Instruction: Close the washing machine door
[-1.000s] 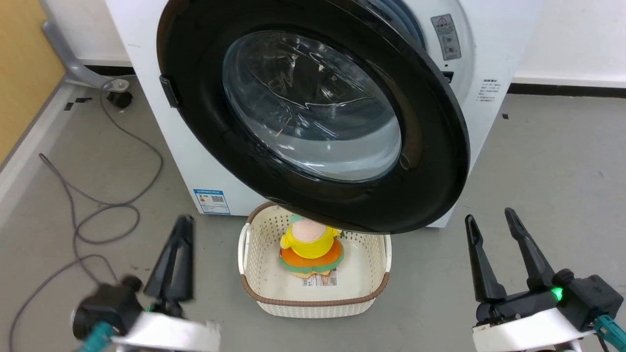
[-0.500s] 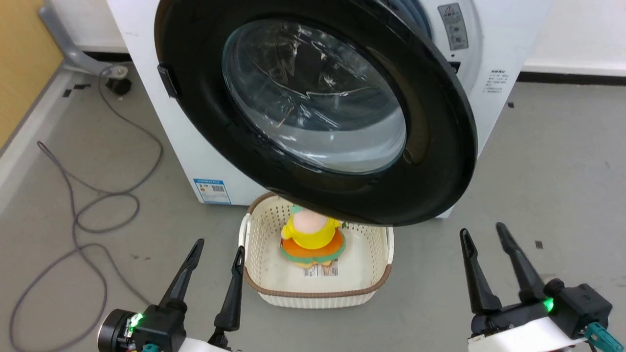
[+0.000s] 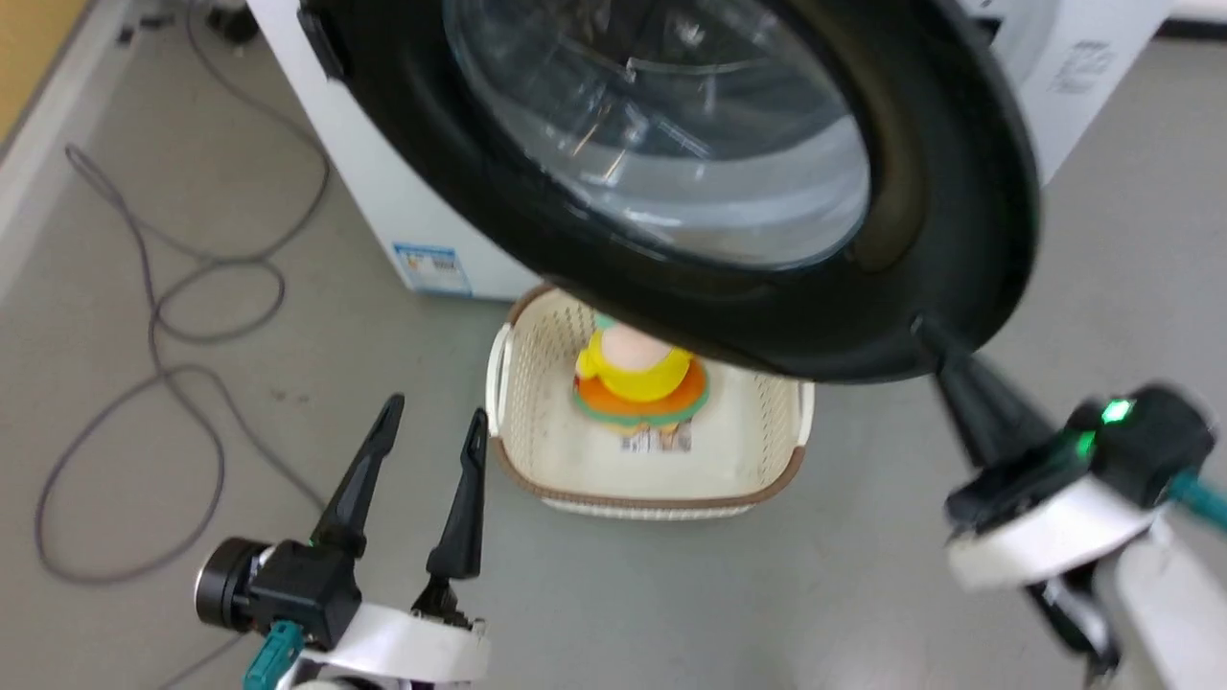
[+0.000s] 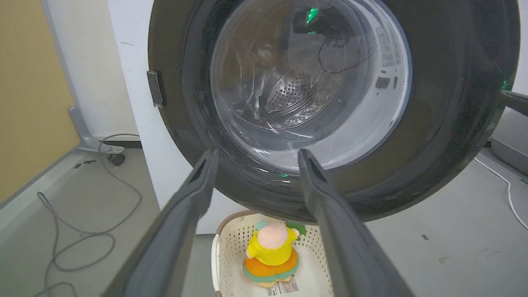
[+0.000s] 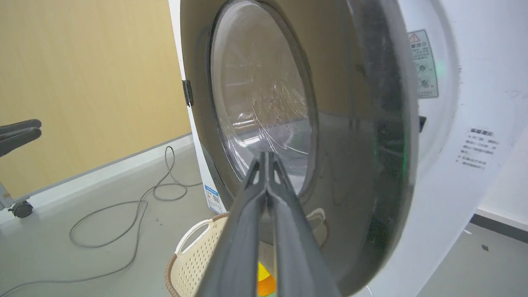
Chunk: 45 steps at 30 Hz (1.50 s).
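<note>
the washing machine door hangs open off the washing machine, over a cream basket. right gripper is pinched together on nothing, tip at the door's lower rim. left gripper is spread wide beside the basket.

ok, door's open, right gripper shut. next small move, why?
Probably push the right gripper against the door, swinging it toward the machine: the door hangs open, that gripper is shut and aimed at its frame, the left gripper sits low.
</note>
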Motion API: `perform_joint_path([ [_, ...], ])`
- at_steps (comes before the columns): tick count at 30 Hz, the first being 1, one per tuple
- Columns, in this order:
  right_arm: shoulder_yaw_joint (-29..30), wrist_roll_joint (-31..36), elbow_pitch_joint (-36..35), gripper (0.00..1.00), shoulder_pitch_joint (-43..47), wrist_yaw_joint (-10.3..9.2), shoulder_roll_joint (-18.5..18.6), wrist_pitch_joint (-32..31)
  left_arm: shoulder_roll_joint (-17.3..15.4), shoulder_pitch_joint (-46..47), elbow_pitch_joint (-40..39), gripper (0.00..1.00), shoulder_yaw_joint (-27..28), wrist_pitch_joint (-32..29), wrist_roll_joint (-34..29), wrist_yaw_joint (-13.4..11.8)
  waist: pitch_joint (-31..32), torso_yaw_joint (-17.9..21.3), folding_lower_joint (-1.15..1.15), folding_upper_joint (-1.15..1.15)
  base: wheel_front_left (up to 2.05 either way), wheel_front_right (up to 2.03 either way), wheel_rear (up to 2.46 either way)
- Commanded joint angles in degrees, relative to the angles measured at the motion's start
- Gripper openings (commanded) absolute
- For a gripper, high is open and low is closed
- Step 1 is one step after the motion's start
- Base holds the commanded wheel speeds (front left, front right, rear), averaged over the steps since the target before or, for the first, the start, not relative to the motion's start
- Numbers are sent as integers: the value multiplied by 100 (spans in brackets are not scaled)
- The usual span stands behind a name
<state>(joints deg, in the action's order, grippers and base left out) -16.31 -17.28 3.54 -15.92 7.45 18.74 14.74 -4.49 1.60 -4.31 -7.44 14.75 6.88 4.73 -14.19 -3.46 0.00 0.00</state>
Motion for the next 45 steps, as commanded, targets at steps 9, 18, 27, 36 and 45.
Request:
perform_joint_path([
  [9, -74, -950, 939, 0, -1433, 3, 886, -126, 109, 323, -116, 100, 21, 25, -55, 62, -680, -462, 0, 0, 0, 0, 0],
  [18, -48, -1624, 1688, 0, -2619, 3, 1364, -483, 149, 499, -151, 100, -6, 25, -45, 71, -990, -708, 0, 0, 0, 0, 0],
  [27, 138, -1914, 2714, 0, -3578, 3, 1408, -797, 159, 604, -166, 100, -85, 25, 35, 18, -1126, -816, 0, 0, 0, 0, 0],
  [36, 190, -1990, 3314, 0, -4022, 3, 1361, -734, 160, 653, -128, 100, -227, 25, 104, -76, -1122, -822, 0, 0, 0, 0, 0],
  [45, -106, -2140, 3294, 0, -3509, 3, 1265, -279, 160, 560, -7, 100, -154, 25, 156, -121, -641, -619, 0, 0, 0, 0, 0],
])
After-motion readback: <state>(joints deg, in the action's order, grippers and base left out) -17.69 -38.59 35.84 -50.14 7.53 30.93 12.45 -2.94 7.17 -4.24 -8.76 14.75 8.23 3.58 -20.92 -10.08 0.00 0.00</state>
